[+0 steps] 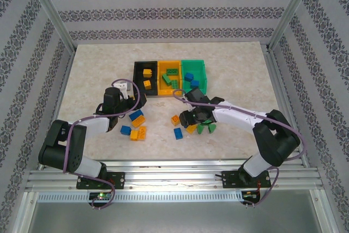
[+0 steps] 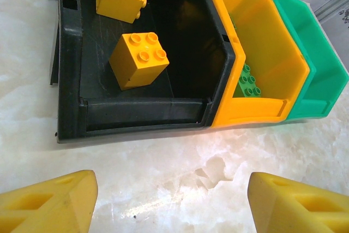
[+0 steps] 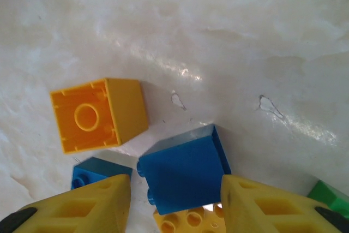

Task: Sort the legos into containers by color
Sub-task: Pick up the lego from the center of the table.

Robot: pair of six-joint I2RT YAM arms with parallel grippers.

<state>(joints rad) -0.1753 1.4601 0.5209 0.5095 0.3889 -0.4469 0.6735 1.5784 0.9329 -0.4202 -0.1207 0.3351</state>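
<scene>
Yellow fingers (image 3: 82, 205) of the right gripper (image 3: 175, 181) sit either side of a smooth, shiny blue brick (image 3: 182, 167) on the table (image 3: 218, 36). I cannot tell if they squeeze it. It might slip, or bump the orange brick (image 3: 98, 114).

Next, the left gripper (image 2: 173, 181) gapes, holding nothing, before the hard black bin (image 2: 70, 53).

From above, loose legos (image 1: 138, 120) lie near the containers (image 1: 169, 61).

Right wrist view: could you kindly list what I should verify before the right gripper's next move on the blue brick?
1. The small blue studded plastic brick sits between the fingers of the right gripper: ok.
2. Firm grip on it: cannot tell.
3. Neighbours clear: not ok; a yellow-orange studded brick and a second blue brick crowd it.
4. The green plastic bin holds blue bricks, with room: ok.
5. The left gripper is open, empty, facing the black plastic bin, away from that route: ok.
</scene>
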